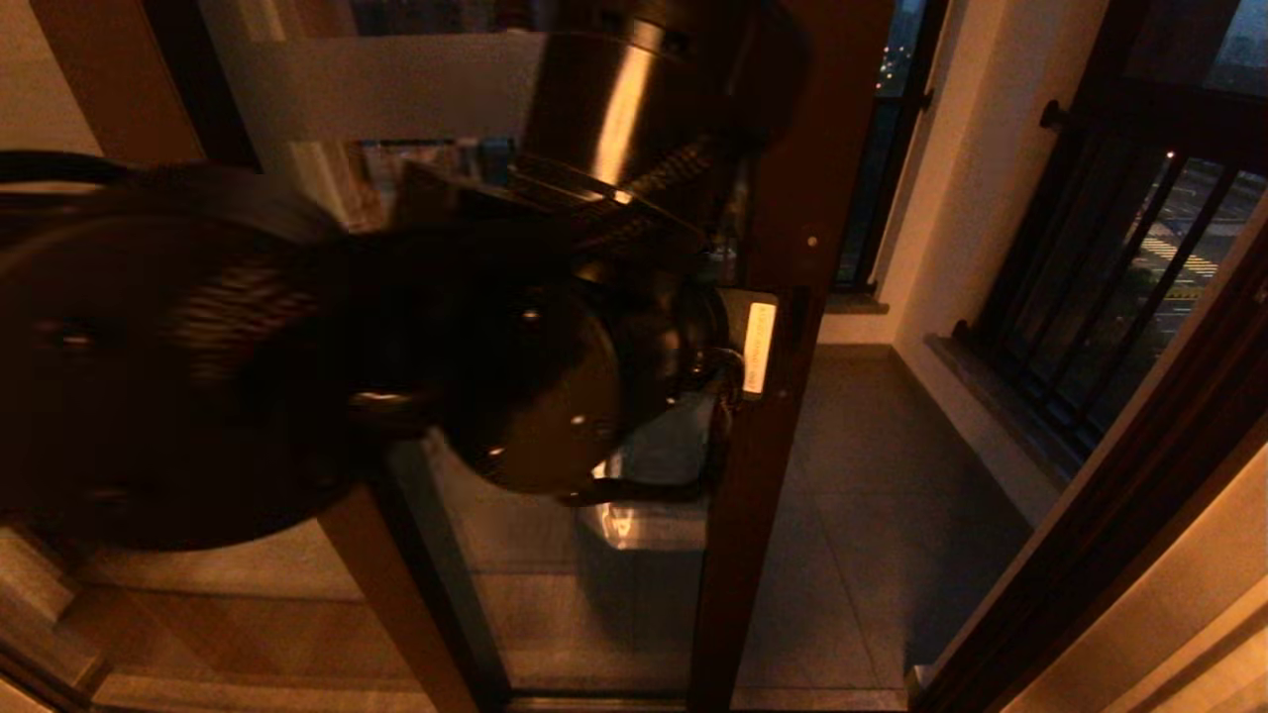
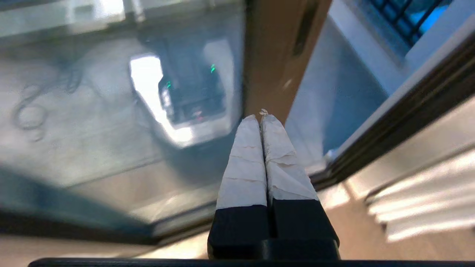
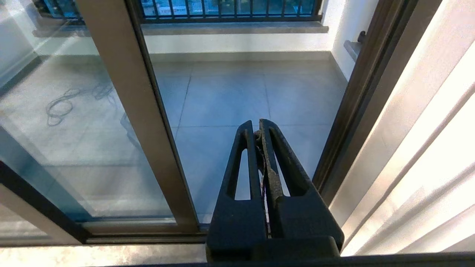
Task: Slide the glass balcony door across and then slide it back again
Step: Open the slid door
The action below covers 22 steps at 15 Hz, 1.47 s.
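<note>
The glass balcony door [image 1: 594, 594] has a dark reddish-brown stile [image 1: 763, 475] and a frosted band [image 1: 396, 89] near its top. It stands partly slid to the left, with an open gap to the balcony on its right. My left arm [image 1: 297, 366] fills the near left of the head view and reaches to the stile. My left gripper [image 2: 259, 116] is shut, its white-taped tips right at the stile [image 2: 271, 66], below the dark handle slot [image 2: 304, 26]. My right gripper [image 3: 256, 126] is shut and empty, held in front of the gap beside the stile [image 3: 137, 111].
The fixed door jamb [image 3: 356, 111] bounds the gap on the right, with a pale wall [image 1: 1169, 614] beyond it. The grey tiled balcony floor [image 1: 892, 475] lies past the gap, with a black railing [image 1: 1119, 277] at its right. A cable loop [image 3: 59, 107] lies behind the glass.
</note>
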Tool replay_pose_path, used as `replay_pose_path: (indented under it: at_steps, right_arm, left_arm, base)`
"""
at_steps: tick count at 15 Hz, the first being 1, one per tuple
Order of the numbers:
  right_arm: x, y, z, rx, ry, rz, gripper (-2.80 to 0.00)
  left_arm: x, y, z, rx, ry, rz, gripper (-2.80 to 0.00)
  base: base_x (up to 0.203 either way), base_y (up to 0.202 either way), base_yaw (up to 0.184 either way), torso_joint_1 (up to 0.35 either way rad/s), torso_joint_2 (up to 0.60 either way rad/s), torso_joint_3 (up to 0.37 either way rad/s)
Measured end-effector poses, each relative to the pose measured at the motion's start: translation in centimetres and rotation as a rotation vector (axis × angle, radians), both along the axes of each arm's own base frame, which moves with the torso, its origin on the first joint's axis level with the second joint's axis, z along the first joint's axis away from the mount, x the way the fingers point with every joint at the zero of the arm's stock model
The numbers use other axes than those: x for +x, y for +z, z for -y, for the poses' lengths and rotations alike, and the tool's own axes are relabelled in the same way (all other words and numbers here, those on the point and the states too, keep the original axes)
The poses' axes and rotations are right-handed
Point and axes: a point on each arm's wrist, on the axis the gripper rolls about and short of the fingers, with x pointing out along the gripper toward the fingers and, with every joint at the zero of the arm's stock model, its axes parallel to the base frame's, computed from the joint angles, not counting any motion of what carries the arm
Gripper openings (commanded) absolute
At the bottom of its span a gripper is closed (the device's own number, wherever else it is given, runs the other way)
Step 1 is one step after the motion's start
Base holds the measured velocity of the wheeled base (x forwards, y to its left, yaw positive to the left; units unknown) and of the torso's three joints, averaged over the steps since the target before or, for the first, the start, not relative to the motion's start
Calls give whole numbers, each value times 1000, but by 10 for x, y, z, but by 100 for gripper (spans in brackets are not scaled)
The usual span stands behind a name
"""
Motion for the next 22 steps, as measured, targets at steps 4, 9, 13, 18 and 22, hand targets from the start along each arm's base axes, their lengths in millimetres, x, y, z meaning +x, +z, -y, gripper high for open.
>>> replay_pose_path:
  at_steps: [4,9,13,18,22]
  right_arm:
    - [0,0,0,0,0,0,-280]
    - [0,0,0,0,0,0,-280]
    - [0,0,0,0,0,0,-280]
    - [0,0,0,0,0,0,-280]
    - [0,0,0,0,0,0,-280]
  left_arm:
    - [26,-15,45,-58,-18,74,-280]
    - [47,-47,81,-30,-28,79,-280]
    - [61,-65,106,0,-50,112,-280]
    - [66,-80,118,-9,-74,117,0]
    - [64,-76,120,-37,-105,128,0]
  base:
    - [0,0,0,0,0,0]
    - [0,0,0,0,0,0]
    - [0,0,0,0,0,0]
    - [0,0,0,0,0,0]
    - [0,0,0,0,0,0]
